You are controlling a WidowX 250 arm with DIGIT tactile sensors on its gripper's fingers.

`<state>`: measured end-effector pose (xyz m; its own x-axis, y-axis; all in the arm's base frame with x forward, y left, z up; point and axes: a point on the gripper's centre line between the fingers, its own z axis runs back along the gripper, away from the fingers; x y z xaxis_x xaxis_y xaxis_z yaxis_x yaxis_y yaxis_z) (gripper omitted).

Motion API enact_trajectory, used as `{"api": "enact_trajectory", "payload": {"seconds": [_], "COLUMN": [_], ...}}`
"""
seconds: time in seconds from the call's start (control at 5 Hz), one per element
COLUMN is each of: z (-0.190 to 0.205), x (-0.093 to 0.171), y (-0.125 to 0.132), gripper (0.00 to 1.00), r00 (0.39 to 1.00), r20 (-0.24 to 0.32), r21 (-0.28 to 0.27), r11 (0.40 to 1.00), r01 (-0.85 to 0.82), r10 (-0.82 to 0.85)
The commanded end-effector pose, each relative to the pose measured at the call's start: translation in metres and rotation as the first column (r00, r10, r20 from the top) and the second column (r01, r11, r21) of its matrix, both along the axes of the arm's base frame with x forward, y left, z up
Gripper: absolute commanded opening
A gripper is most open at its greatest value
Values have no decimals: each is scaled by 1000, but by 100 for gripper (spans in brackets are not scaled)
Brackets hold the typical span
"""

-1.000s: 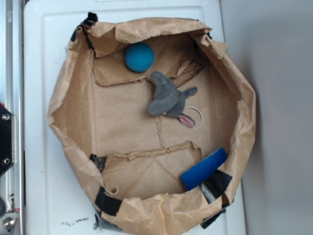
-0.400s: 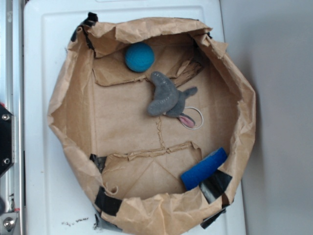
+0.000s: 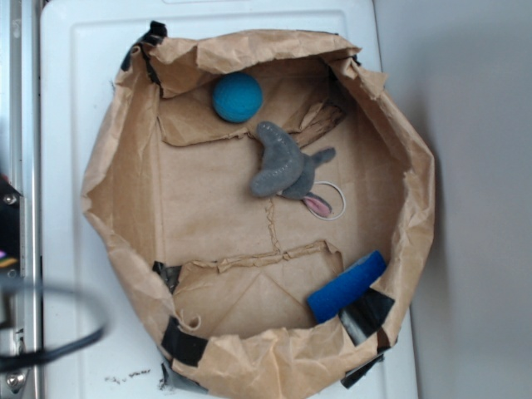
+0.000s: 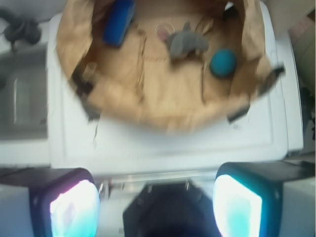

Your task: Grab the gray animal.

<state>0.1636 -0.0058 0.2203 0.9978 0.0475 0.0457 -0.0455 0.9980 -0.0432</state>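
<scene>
Moved: blurred dark cable [image 3: 50, 332] now crosses exterior's lower-left corner.
Bench [image 3: 75, 166]: white, carrying paper bag [image 3: 125, 166].
Tool [image 4: 158, 202]: wrist view only; fingers [image 4: 74, 207] spread apart, empty.
Gray animal [image 3: 283, 162]: mid-bag, below teal ball [image 3: 237, 96].

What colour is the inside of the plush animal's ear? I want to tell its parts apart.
Pink, on the gray animal; the exterior view shows it best.
</scene>
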Motion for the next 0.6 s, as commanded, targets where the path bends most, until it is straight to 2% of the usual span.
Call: {"api": "enact_trajectory", "payload": {"seconds": [0.0, 0.2, 0.4], "z": [-12, -31, -31], "x": [86, 117, 117], "y": [21, 28, 28], "gripper": [100, 100, 100], "r00": [999, 995, 995], "r20": [51, 102, 102], "r21": [14, 12, 12], "r11": [1000, 1000, 1000], "r01": [10, -13, -13], "r10": [-10, 12, 12]}}
